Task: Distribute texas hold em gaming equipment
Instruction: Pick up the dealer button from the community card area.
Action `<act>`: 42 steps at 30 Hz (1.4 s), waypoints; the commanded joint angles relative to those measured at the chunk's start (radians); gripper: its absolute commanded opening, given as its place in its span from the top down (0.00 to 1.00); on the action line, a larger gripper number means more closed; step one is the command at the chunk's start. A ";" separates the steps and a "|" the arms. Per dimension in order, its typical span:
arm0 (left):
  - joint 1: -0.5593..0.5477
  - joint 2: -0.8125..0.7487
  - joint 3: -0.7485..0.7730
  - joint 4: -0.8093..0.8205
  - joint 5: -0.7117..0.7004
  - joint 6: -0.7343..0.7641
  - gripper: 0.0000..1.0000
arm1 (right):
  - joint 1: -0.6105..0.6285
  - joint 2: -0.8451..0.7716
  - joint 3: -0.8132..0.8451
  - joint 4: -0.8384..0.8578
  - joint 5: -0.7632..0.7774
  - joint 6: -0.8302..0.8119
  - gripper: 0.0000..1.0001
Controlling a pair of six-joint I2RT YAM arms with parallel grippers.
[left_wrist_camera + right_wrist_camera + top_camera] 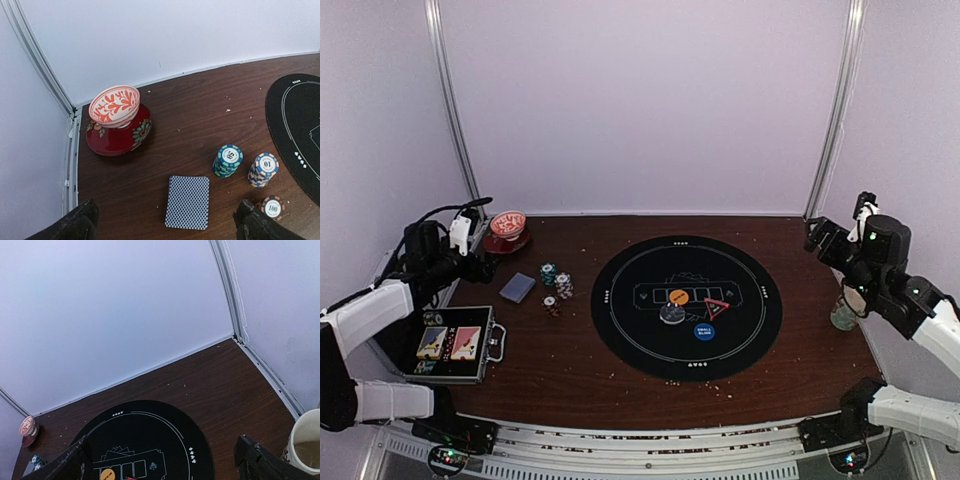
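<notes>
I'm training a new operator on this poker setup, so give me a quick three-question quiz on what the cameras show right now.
1. True or false: the card deck lies on the round black mat.
2. How many marker buttons sit on the mat? A one; B four; C seven.
3. What are the left gripper and the right gripper holding?

Key:
1. False. It lies on bare wood left of the mat, near the chip stacks.
2. B.
3. Nothing. Both are open.
</notes>
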 commanded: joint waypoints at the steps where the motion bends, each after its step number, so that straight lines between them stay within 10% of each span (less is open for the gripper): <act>1: -0.012 0.009 0.013 0.180 0.048 -0.047 0.02 | -0.051 0.007 0.063 0.010 -0.170 -0.010 0.00; 17: -0.023 0.064 0.020 0.361 0.155 -0.087 0.02 | -0.096 0.087 0.115 0.056 -0.469 -0.043 0.00; 32: -0.027 0.164 0.002 0.487 0.285 -0.117 0.02 | 0.365 0.646 0.365 -0.013 -0.056 -0.145 0.00; 42: -0.028 0.118 -0.066 0.589 0.291 -0.119 0.02 | 0.461 0.971 0.454 0.003 -0.009 -0.164 0.00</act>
